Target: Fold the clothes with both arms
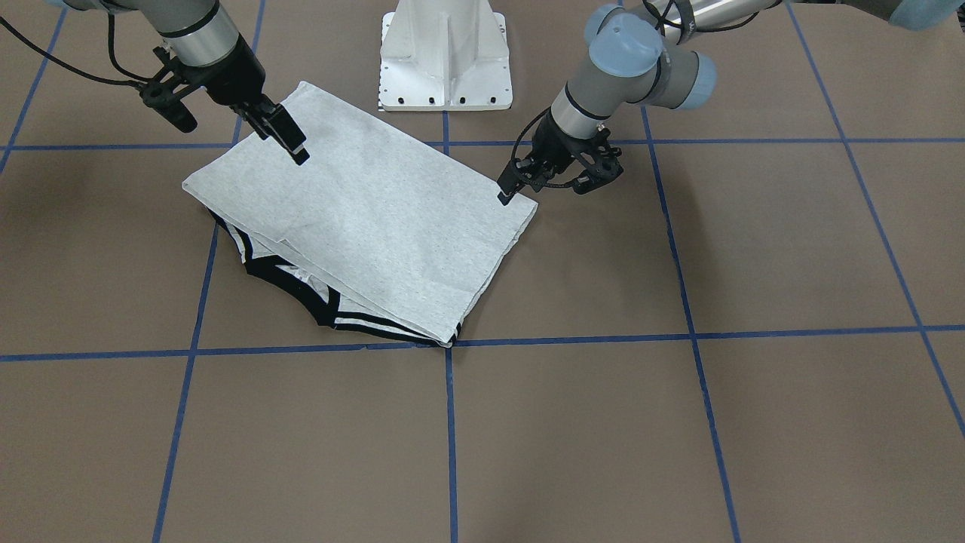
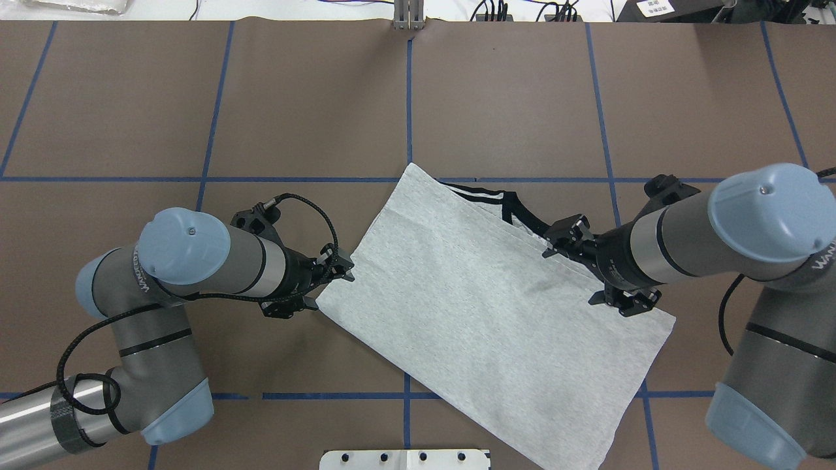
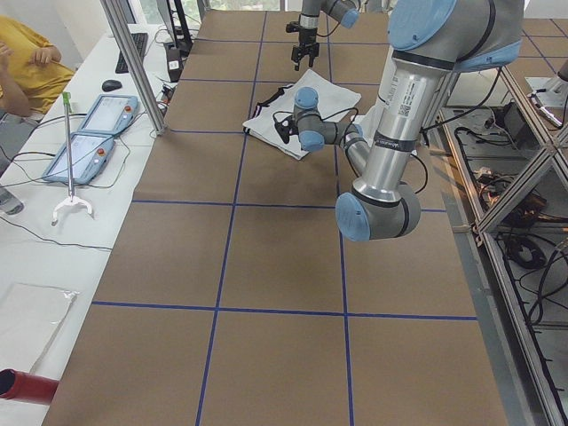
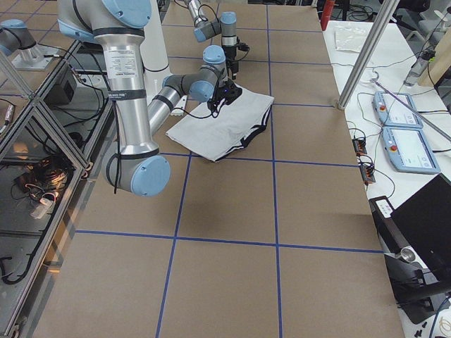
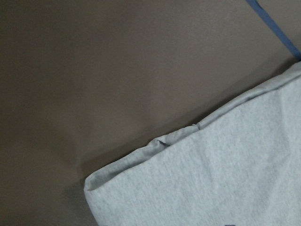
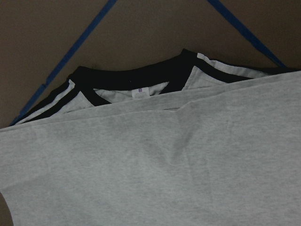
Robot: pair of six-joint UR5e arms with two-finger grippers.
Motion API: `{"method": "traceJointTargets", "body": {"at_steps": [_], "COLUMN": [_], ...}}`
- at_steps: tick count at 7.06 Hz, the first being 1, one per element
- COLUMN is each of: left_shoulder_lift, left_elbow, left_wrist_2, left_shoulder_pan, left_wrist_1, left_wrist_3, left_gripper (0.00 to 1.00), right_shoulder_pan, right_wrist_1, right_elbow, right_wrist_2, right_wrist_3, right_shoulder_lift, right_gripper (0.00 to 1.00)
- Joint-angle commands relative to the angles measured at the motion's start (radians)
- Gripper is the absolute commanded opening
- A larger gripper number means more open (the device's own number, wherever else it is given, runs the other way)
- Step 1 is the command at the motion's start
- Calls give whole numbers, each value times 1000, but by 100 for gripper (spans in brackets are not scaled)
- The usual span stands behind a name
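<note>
The folded heather-grey T-shirt [image 1: 377, 219] lies mid-surface [image 1: 678, 415] as a slanted rectangle. The overhead view shows only a sliver of its black collar [image 6: 136, 77]. The right wrist view shows the collar wide, with a small neck label [image 6: 139, 92]. In the front-facing view, the left claw [image 1: 507, 192] is at the shirt's 2 o'clock corner and the right claw [image 1: 295, 151] is over its 11 o'clock end. Both are spread.

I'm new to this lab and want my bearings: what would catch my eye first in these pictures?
The light grey T-shirt, folded into a slanted rectangle on the brown table, with its black collar peeking out along the edge farthest from the robot. Flanking it, the left pincer sits at one short end and the right pincer hangs above the opposite half.
</note>
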Motion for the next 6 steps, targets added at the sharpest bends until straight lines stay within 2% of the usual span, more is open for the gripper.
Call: {"method": "traceJointTargets", "body": {"at_steps": [1, 6], "left_shoulder_lift": [1, 27], "left_elbow": [30, 38], "left_wrist_2": [25, 25], "left_shoulder_pan": [2, 8], "left_wrist_1": [14, 14], "left_wrist_3": [1, 1], "left_gripper": [61, 54], "right_shoulder_pan": [15, 14], "right_wrist_1": [-2, 2], "right_elbow": [-23, -38], "right_wrist_2": [-24, -25], "right_wrist_3": [-6, -5], "right_shoulder_lift": [31, 40], "right_gripper": [100, 100]}}
